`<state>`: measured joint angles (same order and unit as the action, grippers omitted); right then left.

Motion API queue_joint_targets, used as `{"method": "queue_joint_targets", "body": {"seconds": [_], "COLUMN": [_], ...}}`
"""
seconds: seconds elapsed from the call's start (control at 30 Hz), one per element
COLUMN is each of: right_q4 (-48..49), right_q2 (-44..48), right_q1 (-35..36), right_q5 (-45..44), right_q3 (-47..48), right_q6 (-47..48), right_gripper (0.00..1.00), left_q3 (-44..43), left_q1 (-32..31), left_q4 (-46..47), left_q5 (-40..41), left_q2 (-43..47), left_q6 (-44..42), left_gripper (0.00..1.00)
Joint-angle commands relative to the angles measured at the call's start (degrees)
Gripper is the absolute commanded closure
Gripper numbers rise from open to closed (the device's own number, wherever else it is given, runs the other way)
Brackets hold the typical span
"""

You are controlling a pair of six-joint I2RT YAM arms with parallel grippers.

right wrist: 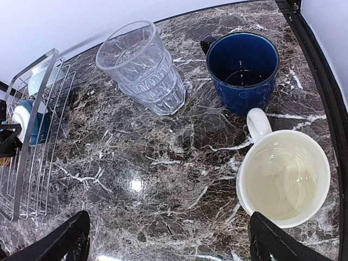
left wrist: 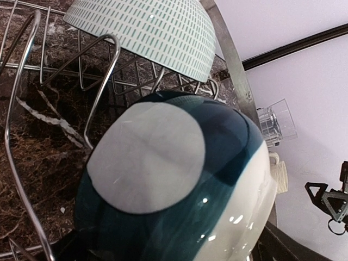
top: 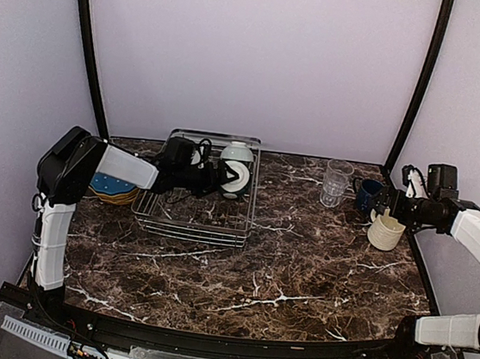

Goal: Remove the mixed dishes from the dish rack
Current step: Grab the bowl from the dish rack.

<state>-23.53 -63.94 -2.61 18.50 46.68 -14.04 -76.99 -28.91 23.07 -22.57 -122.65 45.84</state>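
The dish rack (top: 190, 217) stands at the back left of the table. In it a teal and white bowl (top: 236, 179) rests on its side, with a white bowl with teal dashes (top: 237, 153) behind it. My left gripper (top: 217, 179) reaches into the rack, open, its jaws on either side of the teal bowl (left wrist: 179, 185), which fills the left wrist view. On the right stand a clear glass (right wrist: 144, 68), a dark blue mug (right wrist: 243, 68) and a cream mug (right wrist: 284, 176). My right gripper (right wrist: 173, 239) hangs open over bare table beside the cream mug.
A stack of plates (top: 113, 188), a blue dotted one on top, lies left of the rack behind my left arm. The rack's wire prongs (left wrist: 103, 81) stand close around the teal bowl. The table's right edge (right wrist: 326, 109) runs just past the mugs.
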Motion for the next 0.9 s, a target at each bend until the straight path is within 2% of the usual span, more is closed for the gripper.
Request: {"method": "queue_joint_targets", "body": {"seconds": [0.0,0.2,0.47,0.6,0.87], "right_q4": [1.2,1.3,1.4,1.2,0.4], "right_q2": [0.6,0.5,1.0,1.5,2.7], "right_q1": [0.3,0.3,0.3,0.3,0.5], "right_q5": [0.9,1.2,1.4,1.4,1.3], "right_q3": [-0.2,-0.4,-0.9,-0.8,-0.5], "right_q6": [-0.5,-0.5,-0.8,-0.9,-0.8], "right_gripper": [0.01,0.01,0.01,0.01,0.01], "left_q3": [2.1,2.4,3.3,3.8,6.1], "left_q1": [0.7,0.7,0.6,0.6,0.6], "left_q4": [9.1,11.2,12.2,11.8,11.5], "left_q5": [-1.6,-2.1,-4.2,-4.4,-6.0], "left_q2": [-0.8,-1.8,-0.9,0.0,5.3], "left_q6": [2.7,2.3,2.7,2.7,2.8], "left_gripper": [0.06,0.16,0.44,0.52,0.62]}}
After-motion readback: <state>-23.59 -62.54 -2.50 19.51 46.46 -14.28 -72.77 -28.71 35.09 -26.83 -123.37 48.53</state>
